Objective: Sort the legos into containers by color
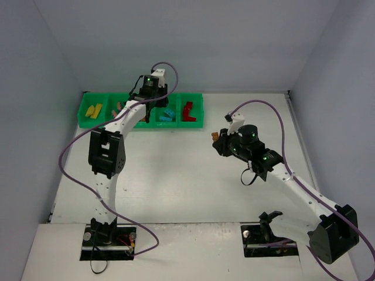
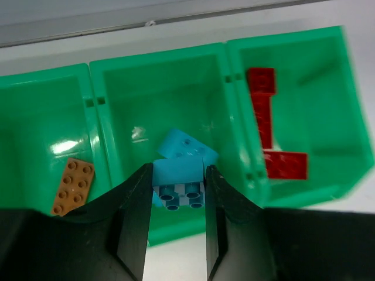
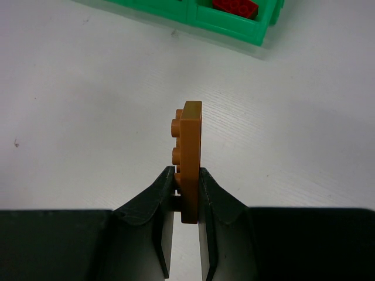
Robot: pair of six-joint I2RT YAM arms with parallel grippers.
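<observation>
My left gripper [image 2: 179, 172] is shut on a cyan-blue lego [image 2: 179, 186], held with its studs toward the wrist camera over the fourth compartment of the green tray [image 2: 99, 117]. Two other cyan legos lie in that compartment. The compartment to its left holds an orange-brown plate [image 2: 72, 186], and the one to its right holds red legos [image 2: 262, 105]. From above, yellow legos [image 1: 94, 109] and pink ones [image 1: 120, 108] show in the tray's [image 1: 96, 123] left compartments. My right gripper [image 3: 186, 175] is shut on an orange-brown lego plate [image 3: 191, 152], held on edge above the bare table right of centre [image 1: 215, 136].
The tray stands against the back wall, with grey walls close on the left and right. The left arm's purple cable loops over the tray's middle [image 1: 167, 73]. The tray's right end with a red lego [image 3: 236, 7] shows ahead of the right gripper.
</observation>
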